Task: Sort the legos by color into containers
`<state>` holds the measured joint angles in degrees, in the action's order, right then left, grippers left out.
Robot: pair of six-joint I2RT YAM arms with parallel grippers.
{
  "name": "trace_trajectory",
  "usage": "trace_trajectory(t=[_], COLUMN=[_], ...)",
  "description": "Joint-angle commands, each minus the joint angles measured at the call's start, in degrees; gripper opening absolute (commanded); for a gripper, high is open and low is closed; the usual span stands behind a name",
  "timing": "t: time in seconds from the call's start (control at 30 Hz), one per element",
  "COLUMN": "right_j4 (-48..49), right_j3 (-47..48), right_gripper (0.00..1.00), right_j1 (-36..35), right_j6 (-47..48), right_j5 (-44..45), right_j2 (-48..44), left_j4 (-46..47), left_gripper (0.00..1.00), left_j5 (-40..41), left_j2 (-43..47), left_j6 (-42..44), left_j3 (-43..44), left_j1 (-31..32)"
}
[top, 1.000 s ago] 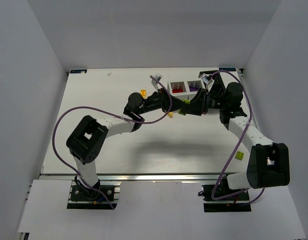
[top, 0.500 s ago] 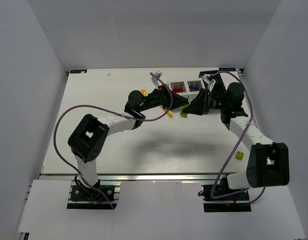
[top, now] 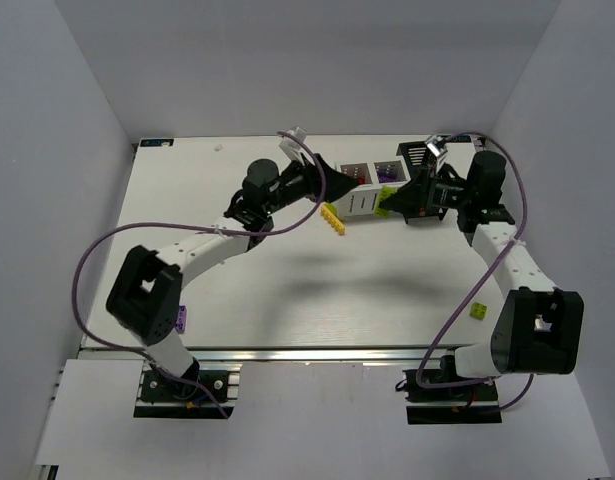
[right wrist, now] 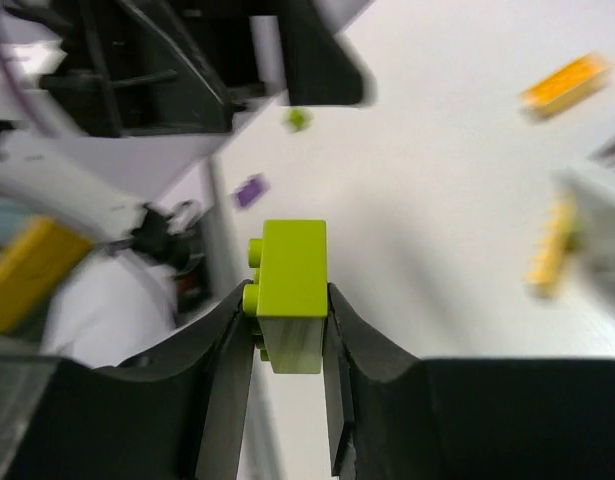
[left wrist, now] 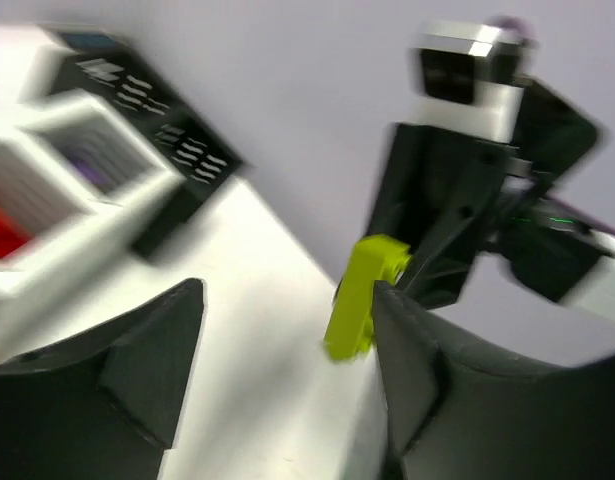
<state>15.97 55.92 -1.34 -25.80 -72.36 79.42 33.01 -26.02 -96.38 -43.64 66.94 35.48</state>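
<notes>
Swung apart since a second ago, the left arm (top: 202,240) and right arm (top: 502,255) hang over the white box (top: 363,204). It holds red bricks (top: 358,182) in its left compartment and purple bricks (top: 387,176) in its right. The black bin (top: 411,152) stands to the right; its contents are hidden. The left gripper (left wrist: 287,300) gapes empty. The right gripper (right wrist: 287,300), at the box's near right corner, clamps the lime green brick (right wrist: 290,285), whose long axis runs out past the fingertips.
</notes>
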Motion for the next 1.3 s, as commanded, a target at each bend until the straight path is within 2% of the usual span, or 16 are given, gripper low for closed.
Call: trace_trajectory(t=[0.0, 0.07, 0.1, 0.13, 0.17, 0.23, 0.3, 0.33, 0.37, 0.47, 0.57, 0.77, 0.97, 1.1, 1.2, 1.27], right_j4=[-21.08, -22.38, -22.99, -23.26, -23.52, -24.22, -25.97, -26.33, -26.34, -26.08, -26.68, -27.83, -28.88, -29.50, -29.68, -29.85], right_j3=[9.10, 12.44, 13.24, 14.12, 15.96, 17.72, 20.26, 20.80, 21.07, 21.42, 22.91, 26.34, 28.62, 28.98, 28.72, 28.81], right_gripper=[0.00, 0.00, 0.00, 0.00, 0.00, 0.00, 0.00, 0.00, 0.00, 0.00, 0.00, 0.00, 0.19, 0.42, 0.53, 0.56], right_j1=[2.29, 2.49, 2.31, 2.22, 2.22, 2.05, 1.79, 1.78, 1.70, 1.78, 1.70, 1.87, 1.87, 1.87, 1.96, 1.96], right_j6=[18.13, 22.98, 24.12, 25.52, 27.63, 28.79, 30.54, 31.51, 32.04, 33.88, 34.59, 35.03, 34.68, 34.59, 34.42, 34.33], right_j5=[12.81, 26.65, 31.70, 37.23, 44.68, 50.27, 56.96, 60.28, 61.88, 65.57, 67.08, 67.00, 65.33, 64.45, 63.92, 63.83], right_j2=[-1.46, -1.28, -1.11, -0.32, 0.21, 2.92, 4.95, 6.87, 7.59, 10.23, 13.48, 18.31, 21.39, 22.62, 22.54, 22.45], left_j4=[-18.48, -21.92, -25.42, -27.72, -29.74, -35.10, -36.78, -37.14, -37.67, -40.04, -40.75, -41.72, -41.89, -41.63, -41.37, -41.36], left_gripper=[0.73, 0.59, 0.31, 0.19, 0.11, 0.05, 0.15, 0.44, 0.55, 0.74, 0.82, 0.84, 0.84, 0.85, 0.86, 0.86], left_j5=[12.74, 13.89, 13.89, 13.28, 12.75, 12.05, 9.68, 8.89, 8.71, 10.28, 12.65, 14.77, 13.63, 12.93, 12.31, 11.96], left_j2=[7.69, 10.15, 10.77, 11.73, 12.26, 13.40, 16.04, 18.31, 19.46, 24.46, 27.64, 30.20, 30.02, 29.85, 29.76, 29.67], left_j6=[12.07, 12.26, 12.43, 12.61, 13.22, 14.45, 17.17, 19.10, 20.16, 24.45, 27.89, 29.84, 30.10, 30.02, 29.93, 29.75], left_j3=[2.15, 0.66, 0.13, -0.75, -1.28, -3.03, -7.42, -10.39, -11.55, -15.15, -17.27, -17.81, -17.63, -17.72, -17.89, -17.89], left_j1=[-1.03, -1.73, -2.26, -2.26, -2.26, -2.78, -2.79, -2.79, -2.79, -2.79, -2.79, -2.79, -2.79, -2.79, -2.79, -2.79])
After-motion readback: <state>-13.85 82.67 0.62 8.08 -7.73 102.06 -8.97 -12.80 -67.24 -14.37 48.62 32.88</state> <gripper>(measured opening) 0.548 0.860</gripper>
